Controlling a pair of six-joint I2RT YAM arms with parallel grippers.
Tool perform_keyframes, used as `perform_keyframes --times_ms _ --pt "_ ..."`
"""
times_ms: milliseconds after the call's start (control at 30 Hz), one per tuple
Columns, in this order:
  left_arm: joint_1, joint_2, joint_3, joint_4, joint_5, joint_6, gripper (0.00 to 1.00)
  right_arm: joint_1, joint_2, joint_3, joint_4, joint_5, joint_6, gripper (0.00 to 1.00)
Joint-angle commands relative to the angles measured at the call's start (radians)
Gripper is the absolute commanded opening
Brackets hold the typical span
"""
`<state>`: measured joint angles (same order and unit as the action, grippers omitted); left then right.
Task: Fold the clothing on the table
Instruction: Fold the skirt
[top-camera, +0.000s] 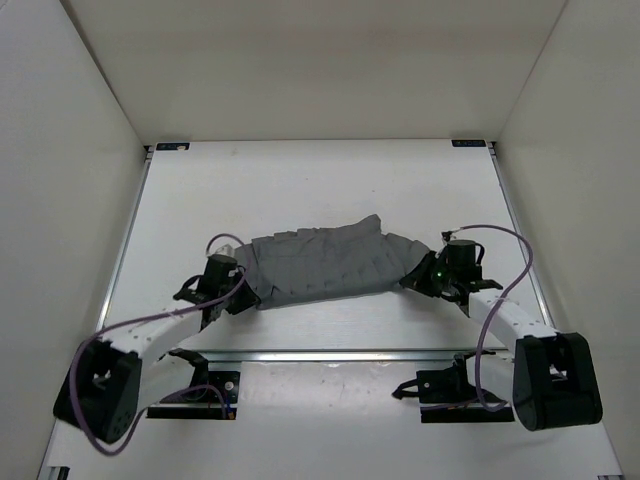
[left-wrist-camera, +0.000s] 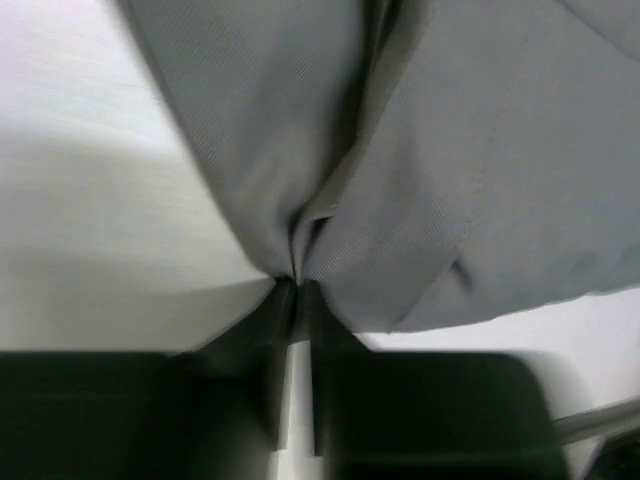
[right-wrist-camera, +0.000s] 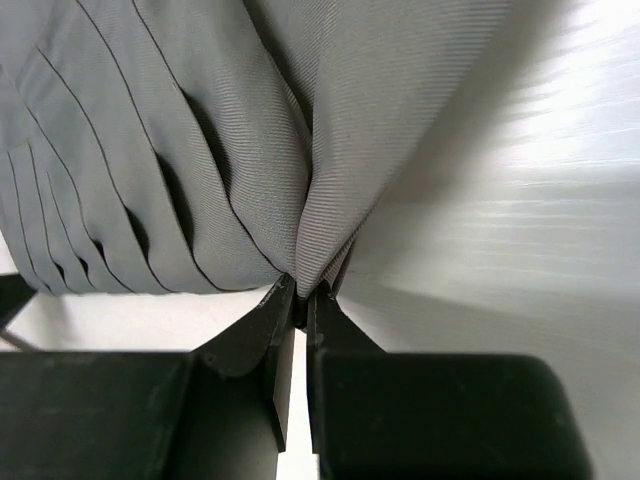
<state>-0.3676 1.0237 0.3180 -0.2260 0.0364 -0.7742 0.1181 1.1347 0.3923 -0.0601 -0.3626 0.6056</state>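
The clothing (top-camera: 325, 265), a dark grey pleated piece, lies bunched and rumpled on the white table (top-camera: 320, 180), a little toward 6 o'clock of the table's centre in the overhead view, stretched sideways between the two arms. The left gripper (top-camera: 226, 284) sits at the cloth's 8 o'clock corner, and the right gripper (top-camera: 420, 276) at its 3 o'clock end; both are low at the table surface. In the left wrist view the left gripper (left-wrist-camera: 297, 288) has its fingers (left-wrist-camera: 262, 350) drawn nearly together, with only a thin slit between them, and a pinch of the fabric edge is caught at the tips, the cloth puckering into a fold that runs toward 12 o'clock. In the right wrist view the right gripper (right-wrist-camera: 300, 296) is closed tight on a gathered ridge of the clothing, its fingers (right-wrist-camera: 255, 345) almost touching; the pleats fan out toward 10 o'clock, and bare table shows toward 3 o'clock.
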Motion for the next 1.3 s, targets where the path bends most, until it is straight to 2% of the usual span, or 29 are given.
perform_keyframes --times_ms 0,33,233,367,433,500,600,833,933,1067,1267 --pt "-0.056 0.131 0.068 0.062 0.023 0.016 0.05 -0.053 -0.064 0.005 0.008 0.036 -0.010 0.00" --pt "-0.079 0.178 0.102 0.088 0.037 0.006 0.00 -0.081 -0.081 0.020 -0.019 0.036 -0.018 0.00" --pt "-0.168 0.381 0.308 0.131 0.066 0.018 0.00 -0.193 -0.142 0.175 -0.198 0.090 -0.105 0.00" --pt "-0.180 0.487 0.417 0.137 0.102 0.049 0.00 -0.124 -0.046 0.411 -0.352 0.100 -0.257 0.00" --pt "-0.176 0.518 0.431 0.146 0.103 0.059 0.00 -0.026 0.034 0.569 -0.461 0.088 -0.369 0.00" --pt "-0.169 0.527 0.417 0.157 0.108 0.056 0.00 0.038 0.098 0.646 -0.486 0.035 -0.412 0.00" --pt "-0.154 0.529 0.374 0.197 0.126 0.047 0.00 0.179 0.183 0.700 -0.425 -0.036 -0.400 0.00" --pt "-0.134 0.509 0.316 0.246 0.134 0.036 0.00 0.477 0.425 0.868 -0.325 -0.019 -0.331 0.00" --pt "-0.128 0.498 0.299 0.254 0.138 0.036 0.00 0.549 0.487 0.859 -0.249 -0.033 -0.278 0.00" --pt "-0.129 0.486 0.279 0.261 0.143 0.035 0.00 0.618 0.574 0.905 -0.227 -0.055 -0.271 0.00" --pt "-0.122 0.461 0.256 0.264 0.143 0.027 0.00 0.655 0.640 0.919 -0.182 -0.070 -0.228 0.00"
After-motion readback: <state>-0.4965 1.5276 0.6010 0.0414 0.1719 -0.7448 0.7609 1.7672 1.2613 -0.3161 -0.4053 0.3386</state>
